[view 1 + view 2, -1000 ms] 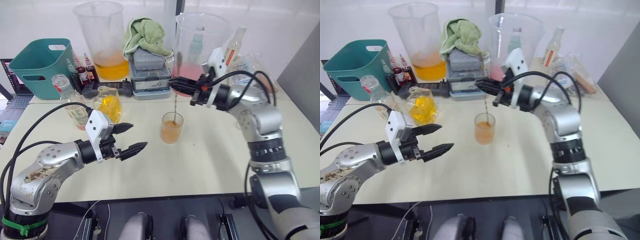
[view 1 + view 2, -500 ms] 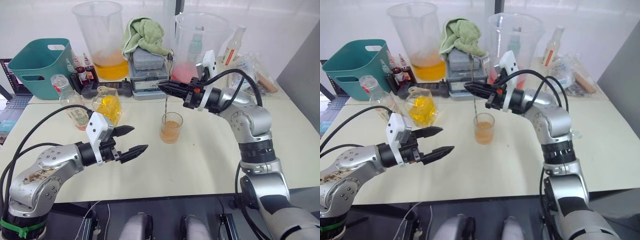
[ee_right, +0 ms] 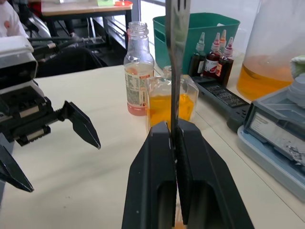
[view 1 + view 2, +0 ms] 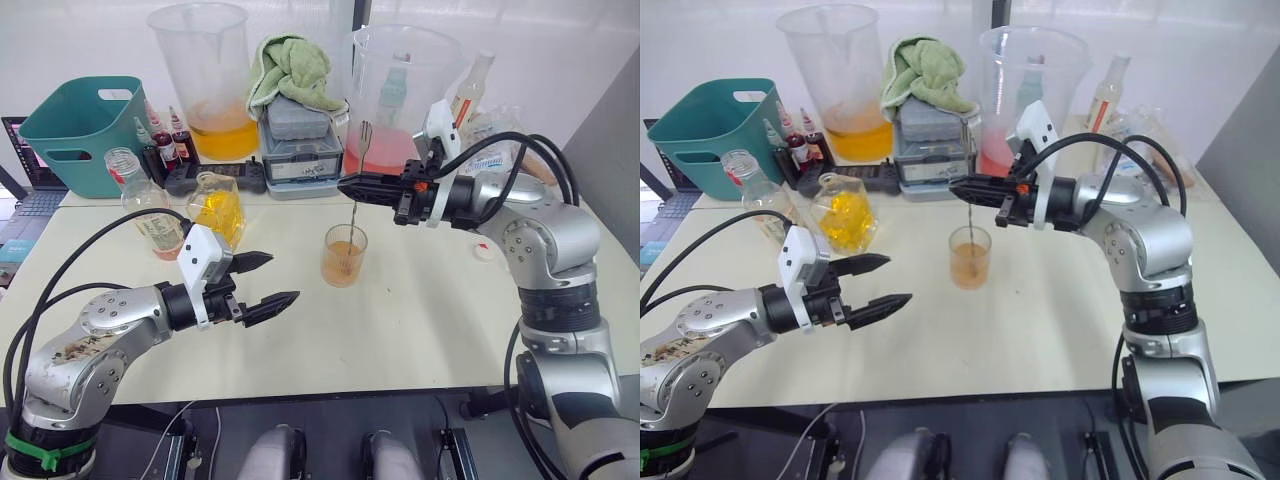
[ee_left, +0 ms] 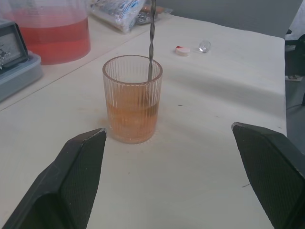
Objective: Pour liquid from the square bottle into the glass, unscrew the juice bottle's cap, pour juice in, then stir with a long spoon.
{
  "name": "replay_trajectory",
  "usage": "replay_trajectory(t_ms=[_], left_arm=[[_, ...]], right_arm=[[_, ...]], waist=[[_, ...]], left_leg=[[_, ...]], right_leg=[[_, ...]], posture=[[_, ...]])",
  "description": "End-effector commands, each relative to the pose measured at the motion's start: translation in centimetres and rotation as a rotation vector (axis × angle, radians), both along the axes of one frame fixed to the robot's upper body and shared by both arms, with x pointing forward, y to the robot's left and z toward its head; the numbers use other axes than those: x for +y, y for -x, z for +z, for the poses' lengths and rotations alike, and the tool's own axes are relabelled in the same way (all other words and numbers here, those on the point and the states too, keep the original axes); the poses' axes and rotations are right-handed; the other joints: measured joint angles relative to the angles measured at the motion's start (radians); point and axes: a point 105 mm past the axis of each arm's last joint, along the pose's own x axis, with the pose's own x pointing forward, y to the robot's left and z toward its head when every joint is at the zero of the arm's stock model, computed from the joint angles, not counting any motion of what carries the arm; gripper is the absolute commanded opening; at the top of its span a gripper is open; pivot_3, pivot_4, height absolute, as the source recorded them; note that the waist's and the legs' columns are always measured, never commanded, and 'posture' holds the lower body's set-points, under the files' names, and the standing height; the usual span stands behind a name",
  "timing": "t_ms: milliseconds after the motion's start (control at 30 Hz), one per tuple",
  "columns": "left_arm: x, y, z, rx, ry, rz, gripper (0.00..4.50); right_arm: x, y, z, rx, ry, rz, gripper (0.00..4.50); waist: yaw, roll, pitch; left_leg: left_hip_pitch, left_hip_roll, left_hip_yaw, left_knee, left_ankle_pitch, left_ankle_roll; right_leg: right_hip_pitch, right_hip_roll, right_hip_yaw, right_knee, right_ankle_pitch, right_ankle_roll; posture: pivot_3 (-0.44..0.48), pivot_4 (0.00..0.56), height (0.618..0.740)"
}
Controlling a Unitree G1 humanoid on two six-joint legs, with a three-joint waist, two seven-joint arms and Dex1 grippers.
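Observation:
A ribbed glass (image 4: 343, 256) holding orange liquid stands mid-table. My right gripper (image 4: 346, 186) hovers above it, shut on a long spoon (image 4: 354, 205) that hangs upright with its lower end inside the glass (image 5: 132, 100). The wrist view shows the spoon's shaft (image 3: 178, 47) pinched between the fingers. My left gripper (image 4: 283, 277) is open and holds nothing, low over the table to the left of the glass. Behind it stand the square bottle (image 4: 216, 206) with yellow liquid and the uncapped juice bottle (image 4: 152, 218) with a little pink liquid.
A small white cap (image 4: 484, 252) lies on the table right of the glass. Along the back stand a teal basket (image 4: 75, 125), two large jugs (image 4: 203, 75) (image 4: 400, 95), a grey box under a green towel (image 4: 295, 140) and small dropper bottles (image 4: 160, 135).
The right gripper swung the spoon left over the glass, then back right. The left gripper stayed open and barely moved.

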Motion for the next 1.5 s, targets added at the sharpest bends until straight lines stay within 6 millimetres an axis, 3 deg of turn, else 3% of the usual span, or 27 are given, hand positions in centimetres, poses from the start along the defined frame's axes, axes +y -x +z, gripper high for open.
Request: replay_trajectory(t_ms=[33,300,700,1133,1500], left_arm=[[-0.1,0.1,0.7,-0.040,-0.002,-0.016,4.45],[0.0,0.1,0.8,-0.041,-0.010,-0.015,4.45],[-0.1,0.1,0.7,-0.041,-0.013,-0.014,4.45],[-0.2,0.0,0.5,-0.040,-0.012,-0.021,4.45],[-0.2,0.0,0.6,-0.040,-0.017,-0.020,4.45]], right_arm=[[-0.1,-0.3,1.0,-0.098,-0.006,-0.036,0.00],[0.3,-1.9,1.5,-0.157,-0.075,-0.089,0.00],[2.1,-0.2,1.4,-0.063,-0.149,0.058,0.00],[0.1,-0.2,0.5,-0.081,0.050,0.007,0.00],[1.1,-1.3,2.3,-0.140,-0.071,-0.034,0.00]], waist=[[0.000,0.000,0.000],[0.002,0.000,0.000],[0.002,0.000,0.000],[0.005,0.000,0.000],[0.005,0.000,0.000]], left_leg=[[0.000,0.000,0.000,0.000,0.000,0.000],[0.000,0.000,0.000,0.001,0.000,0.001],[0.000,0.000,0.000,0.001,0.000,0.000],[0.000,0.000,0.000,0.001,0.000,0.000],[0.000,0.000,0.000,0.000,0.000,0.000]], right_leg=[[0.000,0.000,0.000,0.000,0.000,0.000],[0.000,0.000,0.000,0.001,0.000,0.000],[0.000,0.000,0.000,0.001,0.000,0.000],[0.000,0.000,0.000,0.000,0.000,0.000],[0.000,0.000,0.000,0.000,0.000,-0.001]], posture=[[0.000,0.150,0.740],[0.000,0.150,0.740],[0.000,0.150,0.740],[0.000,0.150,0.740],[0.000,0.150,0.740]])
